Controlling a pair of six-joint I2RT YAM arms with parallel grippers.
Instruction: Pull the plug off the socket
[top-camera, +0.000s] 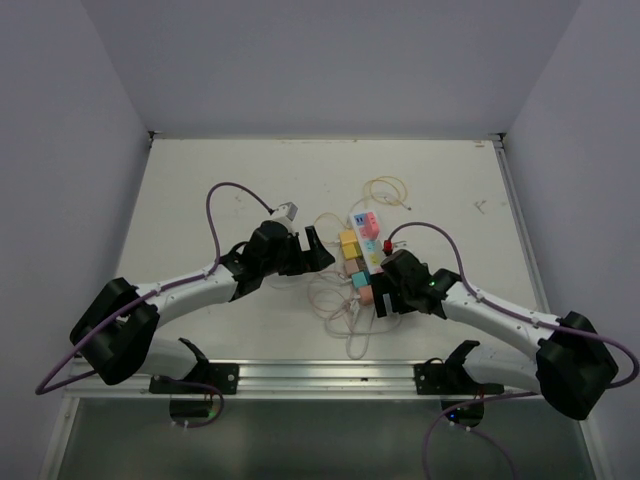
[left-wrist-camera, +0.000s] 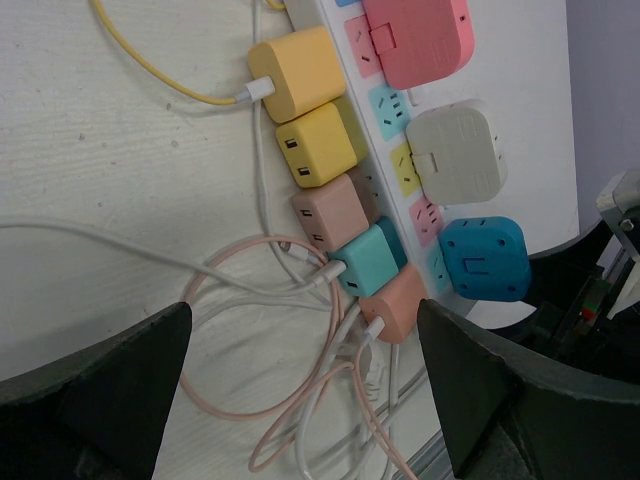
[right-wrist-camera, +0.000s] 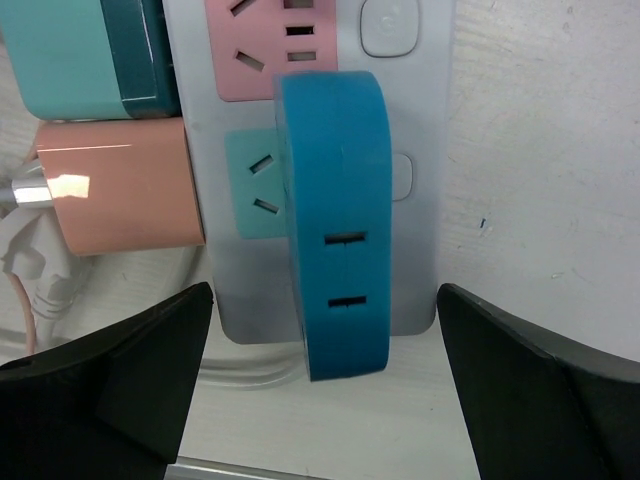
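The long white rectangular power strip with pastel outlet faces (right-wrist-camera: 250, 290) lies on the white desk (top-camera: 200, 180) between the two arms, with its near end under the right wrist. A chunky blue plastic plug (right-wrist-camera: 335, 200) sits in the last outlet at that end, standing proud of the strip. It looks to be the one to pull.

The right arm's fingers (right-wrist-camera: 540, 390) are spread wide and hold nothing. They line up on either side of the blue plug without touching it. The left arm's fingers (left-wrist-camera: 100, 400) are just as wide apart and empty. They hover over the tangle of white and pink cables (left-wrist-camera: 300, 400) beside the strip's row of side chargers.

To do this step well, the right fingers should probably advance until their pads bracket the plug's two broad flat sides. They then close squarely, so the grip does not slide off the smooth plastic. The salmon-pink square charger (right-wrist-camera: 120, 195) sits just beside the plug on one side, so that finger needs to slip into the gap between them and not land on the charger.

The pull should run straight out along the pins, away from the outlet face. Rocking or twisting could jam the pins.

The strip looks light and nothing visible fixes it down, so it will likely lift with the plug. The left fingers could press on a bare stretch of the strip, clear of the cables, before the right arm draws back.
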